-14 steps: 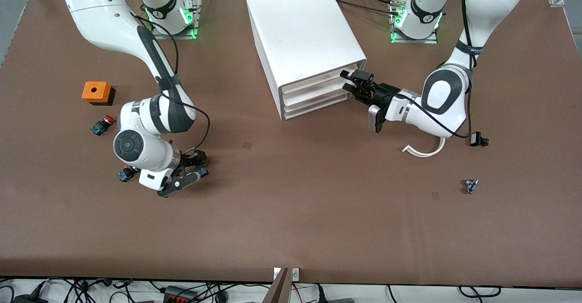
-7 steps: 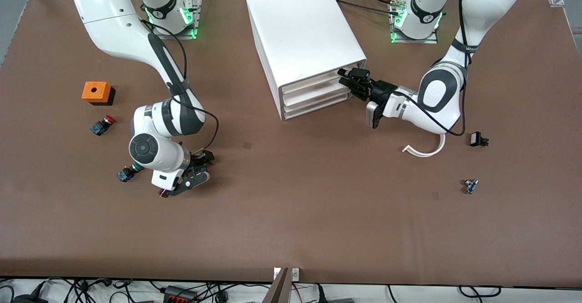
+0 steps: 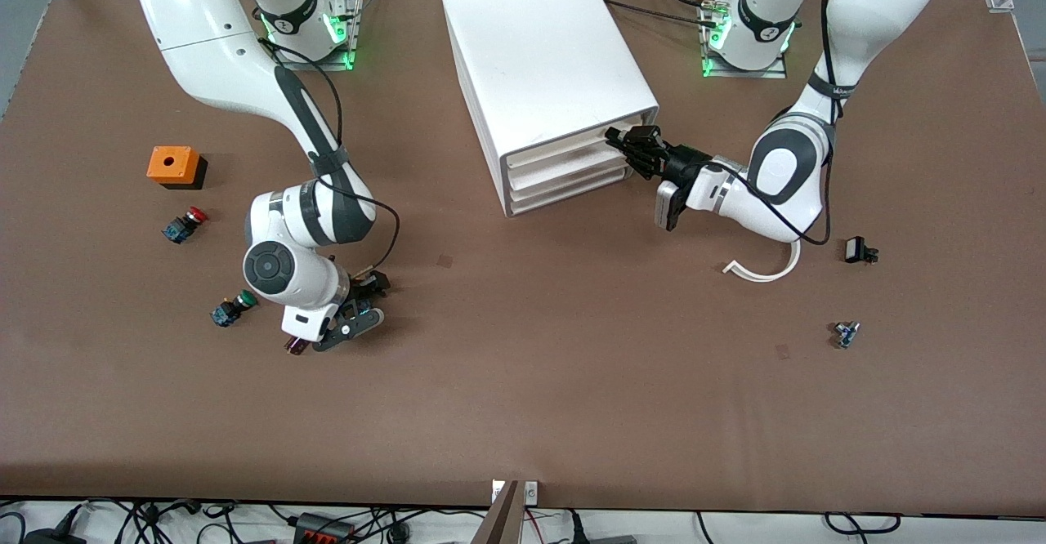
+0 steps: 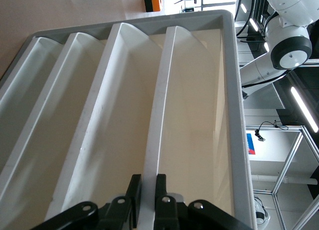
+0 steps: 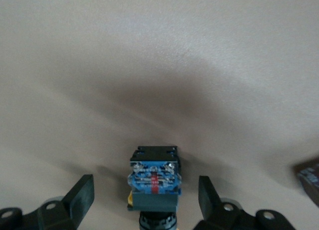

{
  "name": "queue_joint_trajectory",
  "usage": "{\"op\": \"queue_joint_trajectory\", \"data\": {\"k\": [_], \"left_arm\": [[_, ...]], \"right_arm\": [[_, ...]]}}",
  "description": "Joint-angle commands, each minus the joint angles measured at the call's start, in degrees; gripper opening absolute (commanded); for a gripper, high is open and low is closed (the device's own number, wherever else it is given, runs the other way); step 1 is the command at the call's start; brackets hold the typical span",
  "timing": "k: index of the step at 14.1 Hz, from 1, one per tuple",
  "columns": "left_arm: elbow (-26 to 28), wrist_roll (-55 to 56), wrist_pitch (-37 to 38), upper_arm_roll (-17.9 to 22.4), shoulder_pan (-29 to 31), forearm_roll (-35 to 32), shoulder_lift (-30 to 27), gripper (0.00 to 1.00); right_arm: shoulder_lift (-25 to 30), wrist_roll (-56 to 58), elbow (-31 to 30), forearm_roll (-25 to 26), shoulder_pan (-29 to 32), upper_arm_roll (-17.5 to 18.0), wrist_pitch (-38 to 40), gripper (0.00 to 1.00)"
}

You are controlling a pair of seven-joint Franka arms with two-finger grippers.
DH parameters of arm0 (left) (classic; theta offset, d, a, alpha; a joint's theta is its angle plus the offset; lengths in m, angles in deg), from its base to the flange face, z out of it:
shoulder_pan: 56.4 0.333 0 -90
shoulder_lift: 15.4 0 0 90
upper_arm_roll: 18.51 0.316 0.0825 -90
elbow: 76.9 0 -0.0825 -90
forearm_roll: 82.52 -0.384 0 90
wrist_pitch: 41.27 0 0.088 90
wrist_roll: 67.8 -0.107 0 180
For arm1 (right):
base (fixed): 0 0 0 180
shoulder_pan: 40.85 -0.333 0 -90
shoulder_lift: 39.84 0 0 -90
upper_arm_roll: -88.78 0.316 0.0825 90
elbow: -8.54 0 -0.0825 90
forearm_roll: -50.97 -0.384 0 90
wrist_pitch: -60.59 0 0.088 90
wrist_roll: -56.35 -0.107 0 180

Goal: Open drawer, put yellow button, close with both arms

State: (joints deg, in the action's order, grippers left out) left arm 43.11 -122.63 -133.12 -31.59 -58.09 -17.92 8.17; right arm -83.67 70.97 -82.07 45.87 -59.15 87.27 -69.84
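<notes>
The white cabinet (image 3: pixel 547 54) stands at the robots' edge of the table. Its top drawer (image 3: pixel 564 149) sits flush with the lower ones. My left gripper (image 3: pixel 629 142) is at that drawer's front, at the corner toward the left arm's end. In the left wrist view its fingers (image 4: pixel 133 190) are shut on the drawer's white front lip (image 4: pixel 160 115). My right gripper (image 3: pixel 357 309) is down at the table, open. In the right wrist view the yellow button (image 5: pixel 154 182) lies between its spread fingers (image 5: pixel 82 192), touching neither; its blue-and-black body shows and the cap is mostly hidden.
A green-capped button (image 3: pixel 231 309) and a red-capped button (image 3: pixel 185 224) lie toward the right arm's end, near an orange box (image 3: pixel 173 165). A white curved strip (image 3: pixel 764 270), a small black part (image 3: pixel 858 250) and a small blue part (image 3: pixel 846 333) lie toward the left arm's end.
My left gripper has closed on the top drawer's lip. My right arm has shifted toward the left arm's end, uncovering the green-capped button.
</notes>
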Motion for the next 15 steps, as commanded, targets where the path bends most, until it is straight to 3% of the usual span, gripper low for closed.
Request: {"op": "queue_joint_trajectory", "data": {"k": [1,2,5,8,11,14,15], "left_arm": [[-1.6,0.6,-0.7,0.1,0.4,0.9,0.3,0.01],[-1.7,0.7,-1.0,0.6,0.4,0.9,0.5,0.01],[-5.5,0.9,-2.5,0.9,0.8,0.4,3.8,0.01],[-11.4,1.0,-3.9,2.3,0.9,-1.2,8.5,0.01],[-16.5,1.1,-5.1,2.5,1.4,-2.1,11.9,0.02],[-18.0,1.3,-5.2,4.3,1.7,-3.7,11.9,0.06],[-18.5,2.2,-5.1,4.3,2.2,-4.5,11.9,0.4]], "right_arm": [[-0.6,1.5,0.5,-0.4,-0.2,0.1,-0.2,0.75],[-0.5,1.5,0.5,-0.4,-0.2,0.0,-0.2,0.54],[-0.4,1.4,0.8,-0.5,-0.1,0.0,-0.1,0.03],[0.3,1.3,1.7,-0.9,-0.2,0.1,0.0,0.0],[4.8,0.3,3.7,-1.2,-2.0,0.0,0.5,0.0],[7.6,-1.0,9.6,-1.1,-3.4,0.0,7.6,0.0],[8.4,-1.3,12.2,-1.0,-4.0,0.0,11.9,0.0]]}}
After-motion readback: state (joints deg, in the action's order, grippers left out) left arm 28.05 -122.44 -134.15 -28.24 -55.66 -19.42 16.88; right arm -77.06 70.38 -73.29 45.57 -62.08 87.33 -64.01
